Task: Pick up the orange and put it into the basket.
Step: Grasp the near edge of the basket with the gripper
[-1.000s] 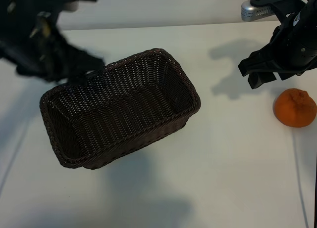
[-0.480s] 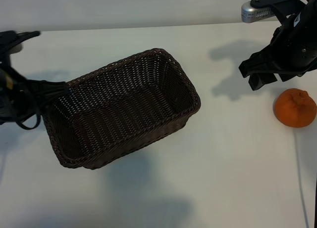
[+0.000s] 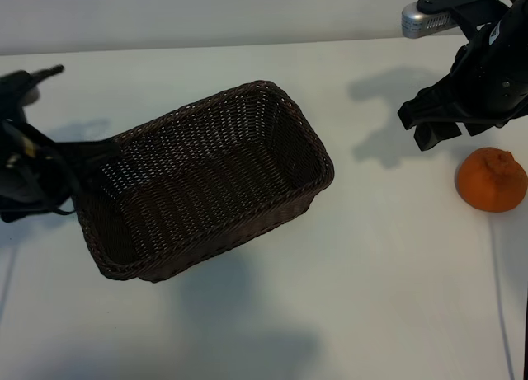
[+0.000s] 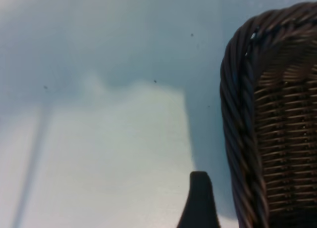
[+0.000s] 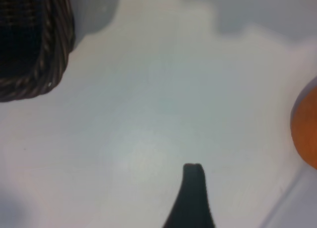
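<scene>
At the far left of the exterior view we saw the left gripper [image 3: 82, 153], dark and low over the table [image 3: 272, 314], just beside the basket's far left corner. Its jaws stood wide and held nothing; in the left wrist view one fingertip [image 4: 199, 198] showed next to the braided rim, with bare table around it. Whether it touched the rim we could not tell.

The basket [image 3: 206, 182] lay at the middle left, set at a slant, and we saw nothing inside it.

To the right, well apart from the basket, the right gripper [image 3: 436, 129] hung above the table, pointing steeply down, its jaws also spread and empty.

The orange [image 3: 492, 179] sat on the table at the far right, just below and to the right of that gripper, not touched by it. In the right wrist view only its edge [image 5: 308, 129] showed beside one fingertip [image 5: 193, 188].
</scene>
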Action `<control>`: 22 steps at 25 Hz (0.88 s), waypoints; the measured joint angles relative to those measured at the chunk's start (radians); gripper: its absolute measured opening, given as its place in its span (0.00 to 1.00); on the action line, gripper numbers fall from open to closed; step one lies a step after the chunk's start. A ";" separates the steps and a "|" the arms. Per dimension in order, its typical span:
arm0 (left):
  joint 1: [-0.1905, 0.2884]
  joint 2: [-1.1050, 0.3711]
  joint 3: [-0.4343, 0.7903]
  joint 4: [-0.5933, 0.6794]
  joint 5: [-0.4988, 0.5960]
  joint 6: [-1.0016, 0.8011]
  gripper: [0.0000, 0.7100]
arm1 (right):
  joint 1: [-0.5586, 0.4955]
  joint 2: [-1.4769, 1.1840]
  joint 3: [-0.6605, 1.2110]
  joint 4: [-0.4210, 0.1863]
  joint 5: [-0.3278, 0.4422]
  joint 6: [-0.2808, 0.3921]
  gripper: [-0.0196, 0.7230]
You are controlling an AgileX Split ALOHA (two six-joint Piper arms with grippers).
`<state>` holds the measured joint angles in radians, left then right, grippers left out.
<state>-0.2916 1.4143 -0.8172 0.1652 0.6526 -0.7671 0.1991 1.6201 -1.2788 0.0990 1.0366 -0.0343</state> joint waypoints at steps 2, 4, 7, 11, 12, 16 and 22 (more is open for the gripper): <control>0.000 0.043 0.000 -0.016 -0.018 -0.001 0.81 | 0.000 0.000 0.000 0.000 0.000 0.000 0.81; 0.000 0.081 0.000 -0.031 -0.039 -0.001 0.81 | 0.000 0.000 0.000 0.000 0.000 -0.001 0.81; 0.000 0.137 0.000 -0.057 -0.074 -0.002 0.81 | 0.000 0.000 0.000 0.000 0.000 -0.001 0.81; 0.000 0.207 0.000 -0.070 -0.099 0.001 0.81 | 0.000 0.000 0.000 0.000 0.000 -0.001 0.81; 0.000 0.221 0.000 -0.070 -0.101 0.001 0.81 | 0.000 0.000 0.000 0.000 0.000 -0.001 0.81; 0.000 0.267 0.001 -0.073 -0.117 0.001 0.81 | 0.000 0.000 0.000 0.000 0.000 -0.002 0.81; 0.000 0.279 0.002 -0.091 -0.152 0.010 0.81 | 0.000 0.000 0.000 0.000 0.000 -0.002 0.81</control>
<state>-0.2916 1.6935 -0.8153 0.0746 0.5006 -0.7567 0.1991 1.6201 -1.2788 0.0990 1.0370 -0.0361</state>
